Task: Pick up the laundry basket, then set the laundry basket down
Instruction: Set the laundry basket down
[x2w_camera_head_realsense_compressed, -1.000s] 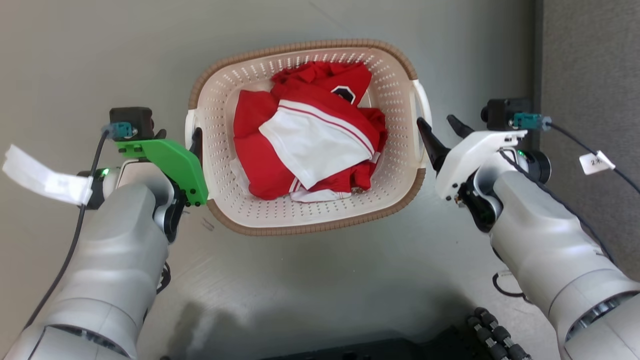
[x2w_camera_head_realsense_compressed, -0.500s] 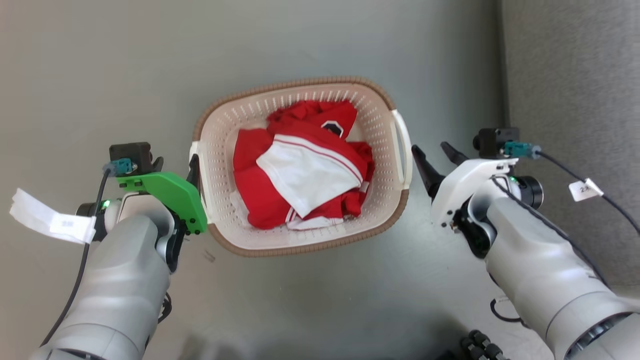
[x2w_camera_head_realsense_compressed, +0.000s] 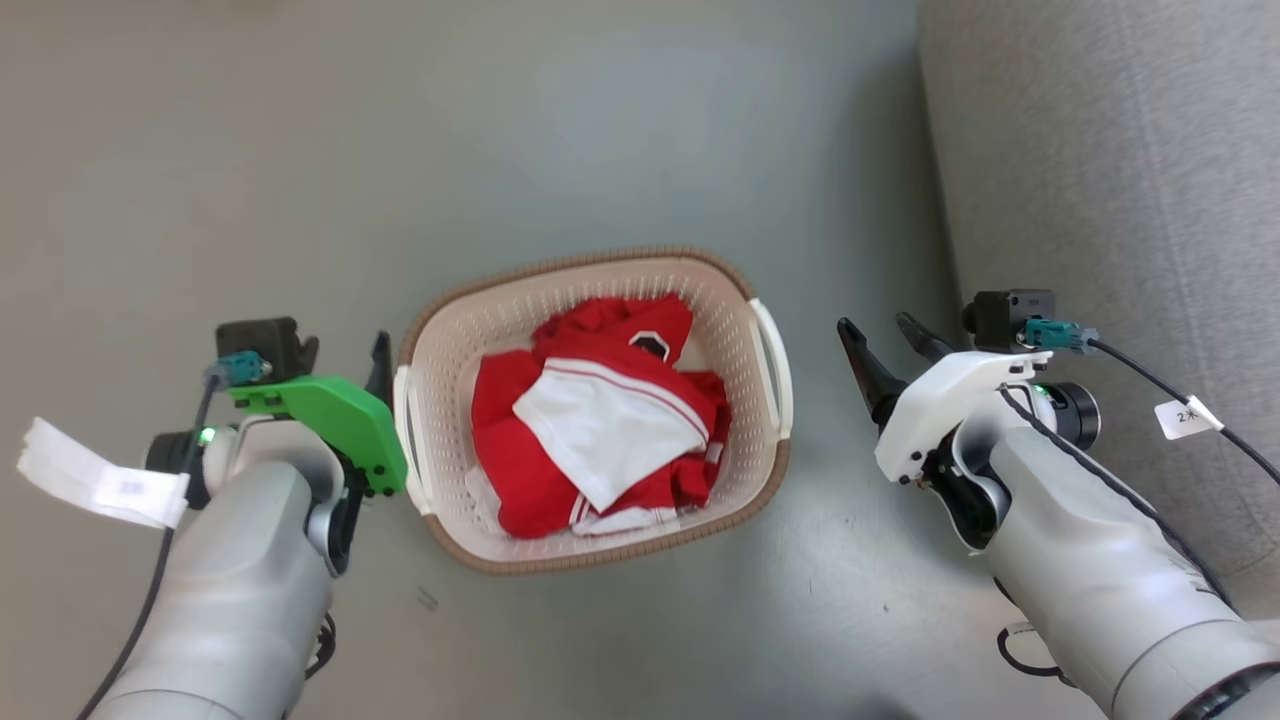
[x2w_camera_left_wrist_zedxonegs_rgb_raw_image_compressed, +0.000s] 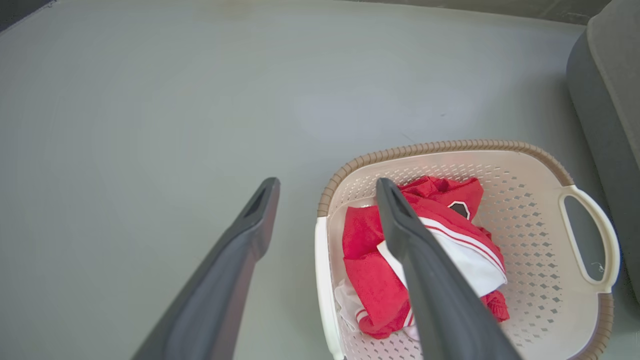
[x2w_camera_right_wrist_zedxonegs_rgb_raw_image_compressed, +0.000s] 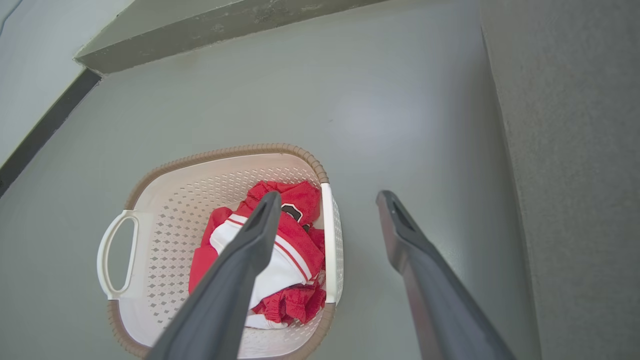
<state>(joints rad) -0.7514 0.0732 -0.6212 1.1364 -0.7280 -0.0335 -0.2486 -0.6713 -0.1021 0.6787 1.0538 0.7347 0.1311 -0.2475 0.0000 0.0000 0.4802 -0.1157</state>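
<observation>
Laundry basket (x2w_camera_head_realsense_compressed: 445, 420) sits on the floor (x2w_camera_head_realsense_compressed: 300, 150) between my left gripper (x2w_camera_head_realsense_compressed: 345, 345) and right gripper (x2w_camera_head_realsense_compressed: 875, 325), both wide open and empty. Looks like stiff, light plastic with soft clothes (x2w_camera_head_realsense_compressed: 600, 430) inside, so I'd grab the white side handles (x2w_camera_head_realsense_compressed: 775, 350).

Markings read: one digit
A "2" was made out on the white tag (x2w_camera_head_realsense_compressed: 1186, 418) at the head view's right; print on the paper tag (x2w_camera_head_realsense_compressed: 128, 489) at its left and on the red garment's emblem (x2w_camera_head_realsense_compressed: 650, 345) was too blurred.
</observation>
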